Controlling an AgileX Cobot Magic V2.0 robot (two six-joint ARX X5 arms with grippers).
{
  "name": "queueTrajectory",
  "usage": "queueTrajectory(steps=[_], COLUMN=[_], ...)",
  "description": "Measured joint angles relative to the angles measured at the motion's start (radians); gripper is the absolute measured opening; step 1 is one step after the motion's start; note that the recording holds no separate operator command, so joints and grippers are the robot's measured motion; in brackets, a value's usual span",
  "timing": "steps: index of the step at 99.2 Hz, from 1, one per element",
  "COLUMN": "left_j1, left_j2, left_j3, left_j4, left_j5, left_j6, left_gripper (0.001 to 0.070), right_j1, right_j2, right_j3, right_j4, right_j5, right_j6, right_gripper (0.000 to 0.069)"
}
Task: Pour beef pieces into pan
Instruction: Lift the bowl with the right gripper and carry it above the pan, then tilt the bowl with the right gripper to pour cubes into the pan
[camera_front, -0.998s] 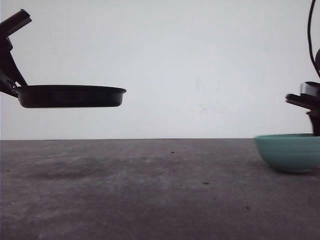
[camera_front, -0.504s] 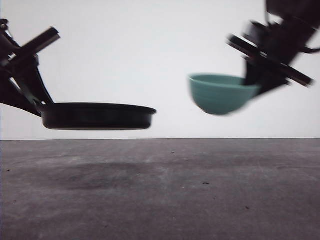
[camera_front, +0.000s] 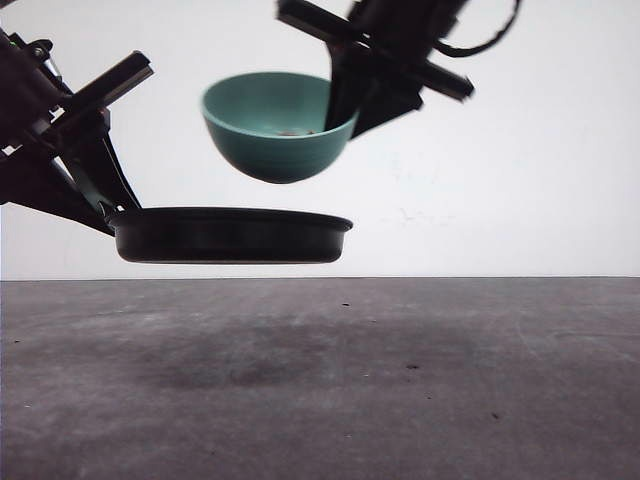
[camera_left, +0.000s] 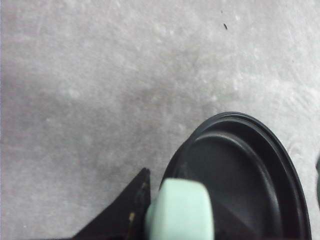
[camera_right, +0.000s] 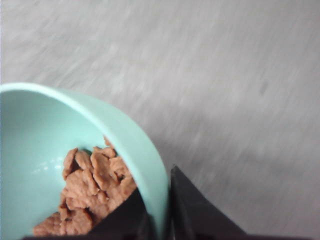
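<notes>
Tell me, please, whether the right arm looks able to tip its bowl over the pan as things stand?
Probably yes: the bowl, gripped by the right pincer, hangs above the pan with open air between them, and the beef pieces are inside it.

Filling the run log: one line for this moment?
left gripper: holds pan aloft | right gripper: teal bowl tilted above pan | beef pieces: in bowl

front: low, level across bench (camera_front: 320, 400) | wrists: close, looking down | shared: pan (camera_front: 230, 235), bowl (camera_front: 275, 125)
</notes>
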Motion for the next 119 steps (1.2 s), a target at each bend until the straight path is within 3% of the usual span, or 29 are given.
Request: queueTrajectory(steps=[17,33,67,92,119], left_j1=[0.0,0.0,0.0,0.0,0.0], left_j2=[0.0,0.0,0.0,0.0,0.0], left_j3=[0.0,0.0,0.0,0.001,0.07], left_j4=[0.0,0.0,0.007,0.021,0.001], left_j5=[0.0,0.001,0.01,0.026,0.025], left_j6=[-0.001,-0.005,-0.018,-0.057,-0.06], left_gripper=[0.0057,0.0057,0.0057,0.0057,0.0057], right_j1=[0.111,0.168,0.175,0.206,0.223], right_j2=[0.0,0.0,0.018,0.046,0.056], right_j3=[0.0,0.0,0.0,0.0,-0.013], right_j4=[0.053,0.152,0.254,0.326,0.41], right_j5=[0.307,0.499,0.556,0.52,0.501], right_j6=[-0.151,-0.349,-0.681,-0.831,-0.98], right_gripper=[0.0022,0.0022,0.0022,0.0022,0.0021])
